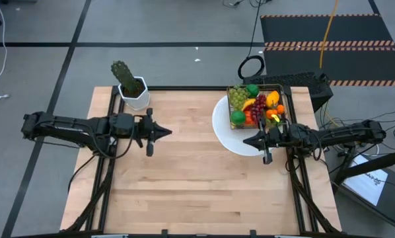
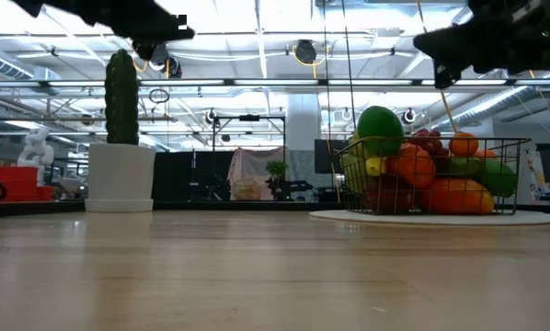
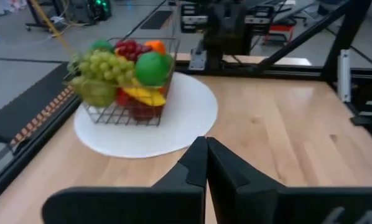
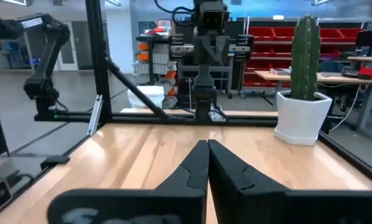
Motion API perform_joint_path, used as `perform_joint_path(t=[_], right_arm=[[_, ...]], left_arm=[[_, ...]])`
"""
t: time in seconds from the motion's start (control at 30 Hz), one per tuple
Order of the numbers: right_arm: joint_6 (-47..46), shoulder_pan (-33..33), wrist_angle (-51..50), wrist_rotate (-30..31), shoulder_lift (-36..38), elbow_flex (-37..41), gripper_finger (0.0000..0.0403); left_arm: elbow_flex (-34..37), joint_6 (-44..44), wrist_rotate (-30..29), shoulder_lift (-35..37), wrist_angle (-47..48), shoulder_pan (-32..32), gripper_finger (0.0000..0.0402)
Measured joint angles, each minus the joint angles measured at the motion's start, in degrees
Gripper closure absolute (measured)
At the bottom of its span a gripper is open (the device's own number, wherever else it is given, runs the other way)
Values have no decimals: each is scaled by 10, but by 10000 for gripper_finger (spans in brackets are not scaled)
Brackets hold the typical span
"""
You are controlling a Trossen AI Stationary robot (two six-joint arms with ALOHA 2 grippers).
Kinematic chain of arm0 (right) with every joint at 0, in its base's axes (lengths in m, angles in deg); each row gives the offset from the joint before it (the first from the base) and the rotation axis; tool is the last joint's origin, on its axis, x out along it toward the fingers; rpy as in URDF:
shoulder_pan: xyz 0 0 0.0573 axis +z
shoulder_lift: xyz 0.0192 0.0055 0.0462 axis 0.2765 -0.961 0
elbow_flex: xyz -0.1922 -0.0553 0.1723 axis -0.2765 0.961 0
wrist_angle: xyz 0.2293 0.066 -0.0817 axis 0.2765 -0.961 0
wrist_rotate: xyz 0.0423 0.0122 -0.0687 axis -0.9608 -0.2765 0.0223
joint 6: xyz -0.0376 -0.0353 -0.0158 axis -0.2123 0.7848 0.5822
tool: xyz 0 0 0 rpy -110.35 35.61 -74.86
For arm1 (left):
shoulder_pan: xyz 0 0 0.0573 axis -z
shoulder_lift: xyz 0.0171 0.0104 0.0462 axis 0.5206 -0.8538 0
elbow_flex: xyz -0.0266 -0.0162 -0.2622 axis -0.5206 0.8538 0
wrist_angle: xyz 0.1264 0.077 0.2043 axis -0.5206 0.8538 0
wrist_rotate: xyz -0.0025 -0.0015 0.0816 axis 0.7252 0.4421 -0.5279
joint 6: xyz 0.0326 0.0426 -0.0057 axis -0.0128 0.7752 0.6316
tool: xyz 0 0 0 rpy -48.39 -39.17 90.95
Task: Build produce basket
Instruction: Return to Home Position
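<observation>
wire basket on white plate holds heaped produce, left fingers and right fingers closed, empty.

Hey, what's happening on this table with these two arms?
Nothing is being handled now. The wire basket sits on a white plate on the right of the table, filled with toy produce. Both arms hover empty, jaws shut: the left gripper over the left side, the right gripper by the plate. A potted cactus stands apart.
</observation>
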Motion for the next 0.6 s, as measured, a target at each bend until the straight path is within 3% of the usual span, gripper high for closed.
perform_joint_path(t=[0.37,0.6], right_arm=[[-2,9,14,3,56,62,403],[8,8,28,19,108,97,403]], left_arm=[[83,-9,65,63,-32,-61,398],[95,-11,104,66,-34,-84,394]])
